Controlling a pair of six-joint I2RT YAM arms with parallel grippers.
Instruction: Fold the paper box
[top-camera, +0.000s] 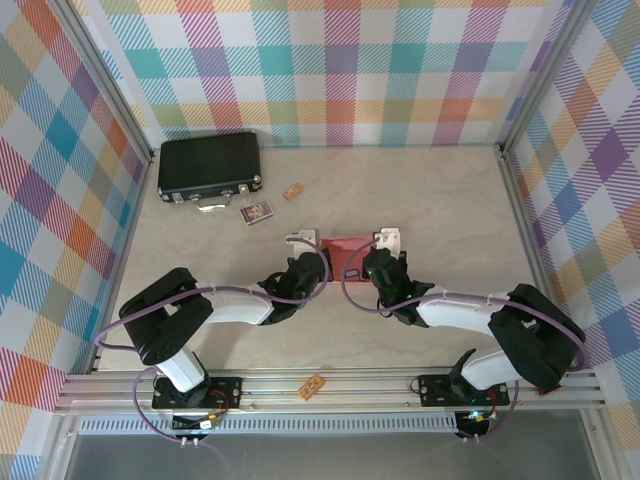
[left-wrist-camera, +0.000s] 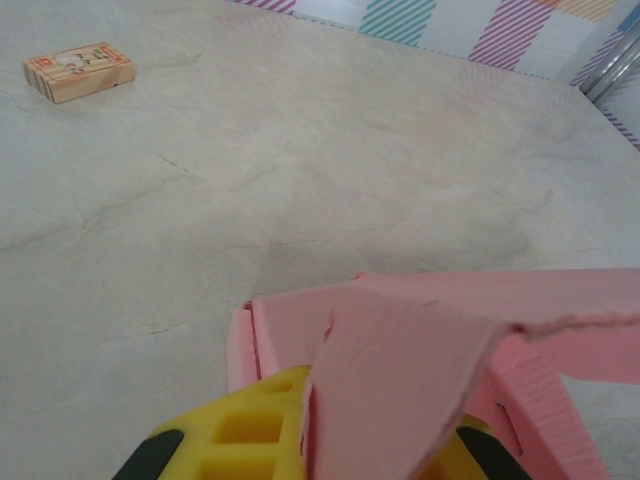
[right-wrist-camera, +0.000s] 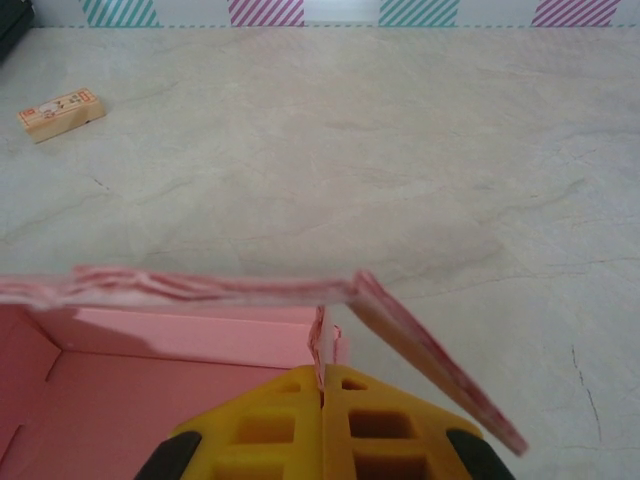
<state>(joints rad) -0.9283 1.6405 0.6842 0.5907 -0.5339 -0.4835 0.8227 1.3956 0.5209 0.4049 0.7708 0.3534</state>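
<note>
Though bolted at the near edge, spans in with both arms and meets box (top-camera: 345, 248) at about the middle of table (top-camera: 450, 200), left arm at its left end and right arm at its right. Lies partly folded: pink floor flat on the surface, side walls up, one long flap raised.

Presses right gripper (right-wrist-camera: 322, 372) fully together at the right end wall, with the thin card edge rising straight out of the seam between the right fingers (right-wrist-camera: 265, 430), so grips box there. Shows, from that wrist, the pink floor and back wall to the left and a loose flap slanting down to the right.

Sets left gripper (left-wrist-camera: 370, 420) at the left end, where a ragged-edged flap runs down between the left fingers (left-wrist-camera: 250, 430) and hides the gap. Cannot tell whether those jaws clamp the flap or sit slightly apart; narrow at most.

Shares table with three things well apart from it, toward the far-left corner: case (top-camera: 210, 165), black with a metal handle, a small card (top-camera: 257, 211) just in front of it, and a block (top-camera: 293, 191) to the card's right. Has a second block (top-camera: 312, 386) on the rail at the near edge, between the arm bases.
</note>
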